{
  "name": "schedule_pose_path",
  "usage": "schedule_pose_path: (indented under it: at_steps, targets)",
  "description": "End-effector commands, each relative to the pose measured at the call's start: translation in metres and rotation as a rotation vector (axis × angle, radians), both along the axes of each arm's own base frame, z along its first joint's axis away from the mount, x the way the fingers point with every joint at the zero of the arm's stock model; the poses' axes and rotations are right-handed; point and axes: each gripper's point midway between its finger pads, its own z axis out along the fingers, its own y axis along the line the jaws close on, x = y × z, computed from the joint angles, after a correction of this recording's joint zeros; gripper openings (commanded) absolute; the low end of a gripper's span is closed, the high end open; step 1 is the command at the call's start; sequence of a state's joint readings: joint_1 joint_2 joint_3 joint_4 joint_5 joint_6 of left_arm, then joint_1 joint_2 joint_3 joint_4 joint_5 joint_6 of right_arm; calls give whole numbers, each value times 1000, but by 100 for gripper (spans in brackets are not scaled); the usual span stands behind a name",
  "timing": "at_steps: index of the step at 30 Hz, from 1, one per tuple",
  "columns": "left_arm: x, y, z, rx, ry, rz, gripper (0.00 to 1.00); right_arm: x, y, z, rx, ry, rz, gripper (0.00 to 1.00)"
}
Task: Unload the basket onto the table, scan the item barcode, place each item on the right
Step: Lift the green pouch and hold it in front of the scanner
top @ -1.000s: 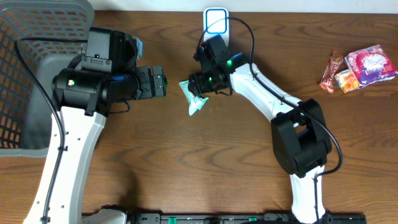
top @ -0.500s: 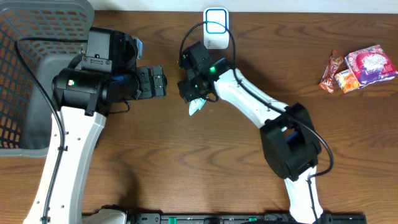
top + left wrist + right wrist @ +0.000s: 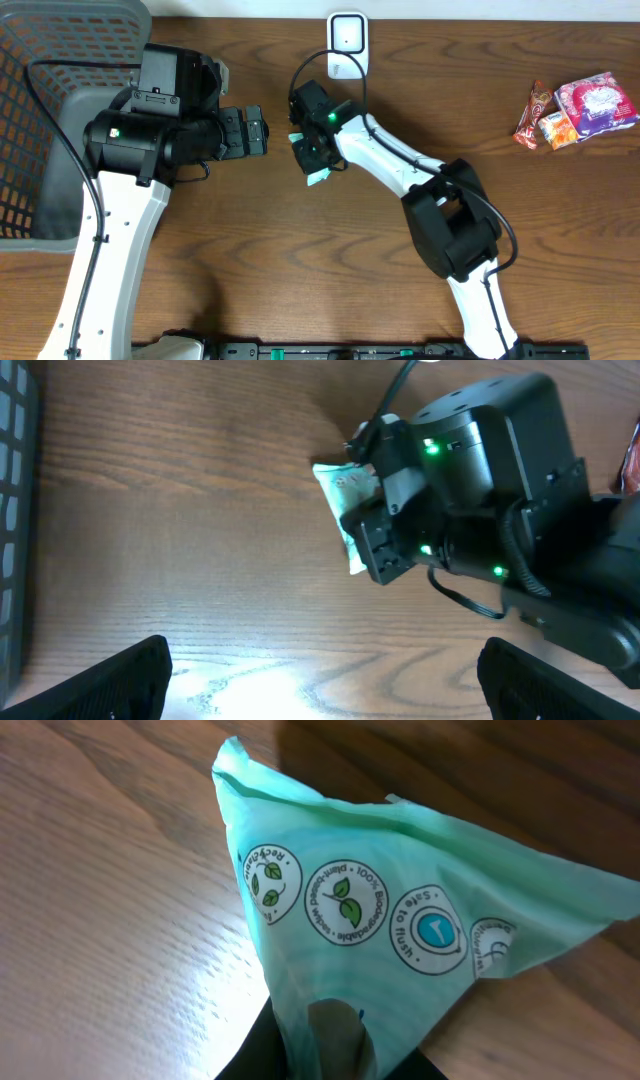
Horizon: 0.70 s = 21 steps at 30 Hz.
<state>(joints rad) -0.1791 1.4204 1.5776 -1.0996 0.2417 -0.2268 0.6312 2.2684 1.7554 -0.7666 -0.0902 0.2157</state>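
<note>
Snack packets (image 3: 575, 110) lie far right; right tool (image 3: 312, 158) pinches green pouch (image 3: 380, 900), left tool (image 3: 335, 680) spread wide.

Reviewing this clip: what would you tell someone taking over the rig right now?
Left pincer: open, empty, hovering left of the packet.
Right pincer: closed on one end of the green packet.
White device, likely the scanner, stands just beyond the packet; grey basket far left; more snacks far right.
Done: packet grasped.
Left to do: present its barcode to the scanner. No barcode shows in any view yet.
</note>
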Motion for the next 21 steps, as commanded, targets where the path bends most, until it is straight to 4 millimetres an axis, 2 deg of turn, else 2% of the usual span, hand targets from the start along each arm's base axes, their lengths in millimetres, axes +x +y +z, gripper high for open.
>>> schedule_pose_path:
  at_steps: [1, 4, 6, 9, 10, 15, 18, 21]
  targets:
    - [-1, -2, -3, 2, 9, -25, 98, 32, -17, 79, 134, -86, -89, 1]
    - [-1, -2, -3, 2, 9, -25, 98, 42, -31, 115, 263, -74, -127, 1]
    - [-1, -2, -3, 2, 9, -24, 98, 50, -42, 129, 350, -49, -180, 1]
    - [-1, -2, -3, 2, 9, -25, 98, 62, -55, 141, 471, -13, -217, 1]
    - [-1, -2, -3, 2, 9, -25, 98, 77, -70, 143, 497, -38, -241, 1]
    - [-1, -2, -3, 2, 9, -25, 98, 130, -102, 147, 423, -270, -307, 1]
    - [-1, -2, -3, 2, 9, -25, 98, 155, -105, 151, 378, -402, -341, 1]
    - [-1, -2, -3, 2, 9, -25, 98, 174, -95, 152, 375, -502, -346, 1]
